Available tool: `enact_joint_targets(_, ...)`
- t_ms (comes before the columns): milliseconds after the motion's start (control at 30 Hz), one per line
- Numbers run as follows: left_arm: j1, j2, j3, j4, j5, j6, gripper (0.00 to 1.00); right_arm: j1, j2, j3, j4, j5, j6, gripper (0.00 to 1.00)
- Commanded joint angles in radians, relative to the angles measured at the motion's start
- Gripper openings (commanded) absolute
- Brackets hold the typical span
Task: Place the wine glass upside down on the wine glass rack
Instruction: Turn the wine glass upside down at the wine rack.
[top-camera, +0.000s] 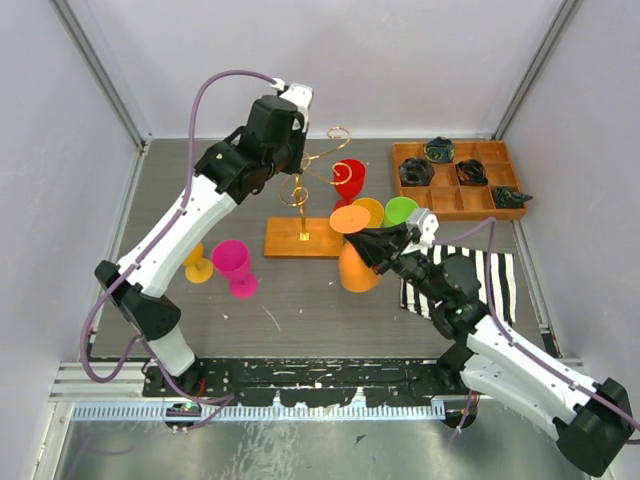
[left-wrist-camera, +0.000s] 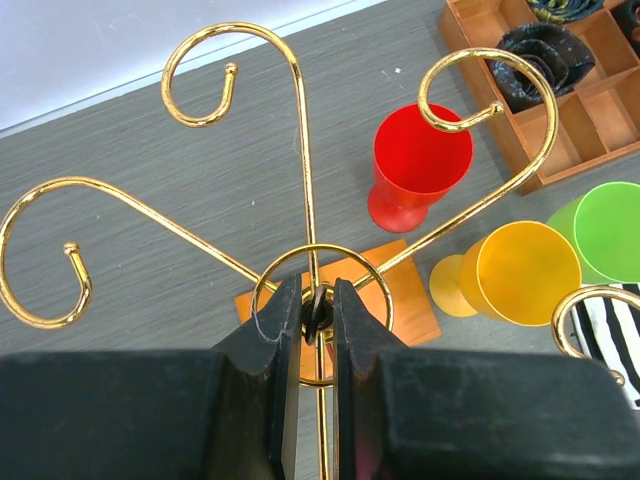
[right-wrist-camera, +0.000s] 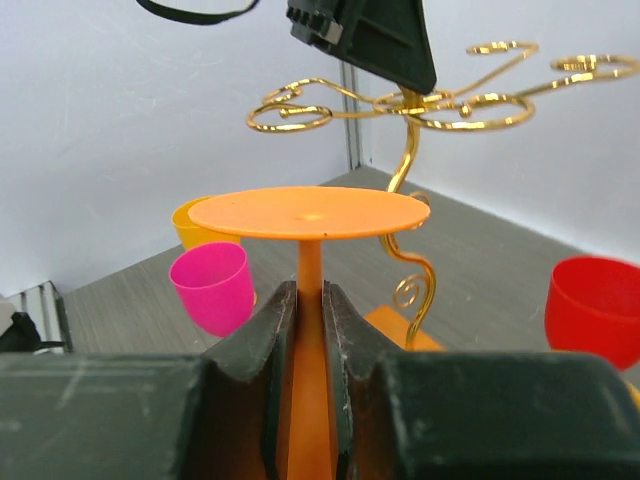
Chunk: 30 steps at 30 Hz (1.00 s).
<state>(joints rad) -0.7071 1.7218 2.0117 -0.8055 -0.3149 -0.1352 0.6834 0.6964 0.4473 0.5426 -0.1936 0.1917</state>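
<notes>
L arm (top-camera: 190, 215) reaches over the wine glass rack (top-camera: 300, 240). In the L wrist view the L jaws are nearly closed, just a thin gap, pinched on the top of the post inside the small gold ring where the scroll arms meet. R arm (top-camera: 500, 345) comes in from the near right. R jaws are squeezed narrow on the stem of the orange wine glass (right-wrist-camera: 310, 213), so that's a firm grip. The glass is upside down, flat foot on top and level, bowl hanging below the jaws. It sits just right of the rack's wooden base, off the table (top-camera: 300, 310) as far as I can tell. In the R wrist view the foot sits lower than the gold scrolls and apart from them, so it's not on the rack yet. Other stuff: red glass (left-wrist-camera: 420, 160), yellow glass (left-wrist-camera: 525, 270) and green glass (left-wrist-camera: 612, 225) upright beyond the base, pink glass (top-camera: 235, 265) to its left w/ another yellow one (top-camera: 197, 265) beside it. Compartment tray (top-camera: 400, 185) is back right, striped cloth (top-camera: 495, 285) under the R arm.
</notes>
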Motion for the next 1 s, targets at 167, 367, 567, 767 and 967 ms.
enact_joint_targets(167,0.007,-0.047,-0.082,0.009,-0.074,0.005,0.0,0.003,0.161,0.006,0.473,-0.053,-0.144,0.01)
enact_joint_targets(367,0.006,-0.06,-0.106,0.019,-0.094,0.004,0.0,0.004,0.317,0.056,0.646,-0.056,-0.108,0.01)
enact_joint_targets(567,0.006,-0.055,-0.114,0.02,-0.104,0.005,0.0,0.003,0.449,0.098,0.759,-0.07,-0.077,0.01)
enact_joint_targets(767,0.009,-0.051,-0.113,0.019,-0.101,0.003,0.0,0.003,0.533,0.141,0.809,-0.072,-0.067,0.01)
enact_joint_targets(967,0.008,-0.052,-0.122,0.025,-0.099,0.004,0.0,0.005,0.612,0.173,0.824,-0.072,-0.079,0.0)
